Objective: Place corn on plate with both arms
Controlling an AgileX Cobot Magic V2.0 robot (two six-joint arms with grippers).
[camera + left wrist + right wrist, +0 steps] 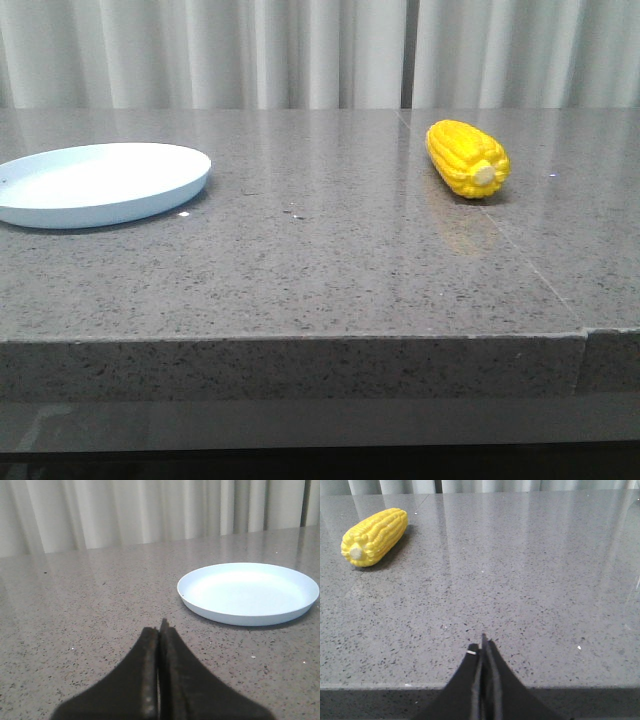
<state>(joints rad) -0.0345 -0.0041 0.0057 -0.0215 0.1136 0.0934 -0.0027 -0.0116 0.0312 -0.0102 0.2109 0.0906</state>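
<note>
The yellow corn (pixel 467 158) lies on the grey stone table at the right, its pale stub end toward the front. It also shows in the right wrist view (pixel 374 536), far from the fingers. The pale blue-white plate (pixel 100 183) sits at the table's left and holds nothing. It also shows in the left wrist view (pixel 248 593). My left gripper (pixel 160 629) is shut and empty, high over the table short of the plate. My right gripper (pixel 483 647) is shut and empty, above the table's front edge. Neither gripper shows in the front view.
The grey speckled table (pixel 330 260) has a seam running from front right toward the back. Its front edge (pixel 300 340) drops off toward me. Pale curtains (pixel 300 50) hang behind the table.
</note>
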